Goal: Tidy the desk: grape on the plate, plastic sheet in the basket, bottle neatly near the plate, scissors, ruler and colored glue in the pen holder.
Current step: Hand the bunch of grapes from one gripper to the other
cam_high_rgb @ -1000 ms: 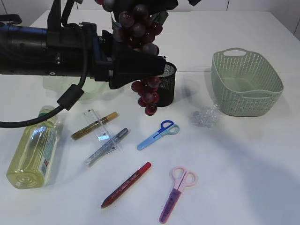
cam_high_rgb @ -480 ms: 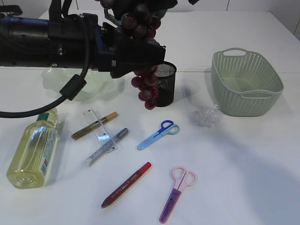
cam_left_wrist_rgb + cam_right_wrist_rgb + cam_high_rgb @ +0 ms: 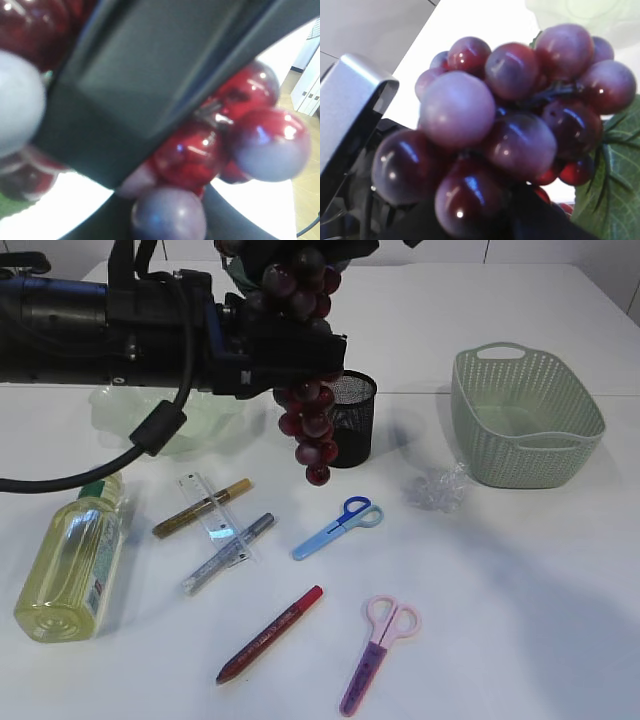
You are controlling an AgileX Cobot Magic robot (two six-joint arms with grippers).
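Observation:
A dark red grape bunch [image 3: 305,425] hangs above the table beside the black mesh pen holder [image 3: 352,420]. My right gripper [image 3: 290,255] is shut on its top, and berries [image 3: 515,100] fill that wrist view. My left gripper [image 3: 295,345] reaches in from the left and is shut on the bunch's middle, with grapes [image 3: 187,155] pressed between its fingers. The pale green plate [image 3: 130,415] lies behind the left arm. On the table lie the bottle [image 3: 70,560], the ruler [image 3: 215,515], blue scissors [image 3: 338,527], pink scissors [image 3: 378,652], gold [image 3: 200,508], silver [image 3: 227,553] and red [image 3: 270,633] glue, and the plastic sheet [image 3: 440,490].
The green basket [image 3: 525,420] stands at the right, with the crumpled sheet just in front of its left corner. The left arm stretches across the upper left of the exterior view and hides much of the plate.
My left gripper has closed on the middle of the grape bunch. The hanging lower part of the bunch has swung slightly. Everything on the table has stayed put.

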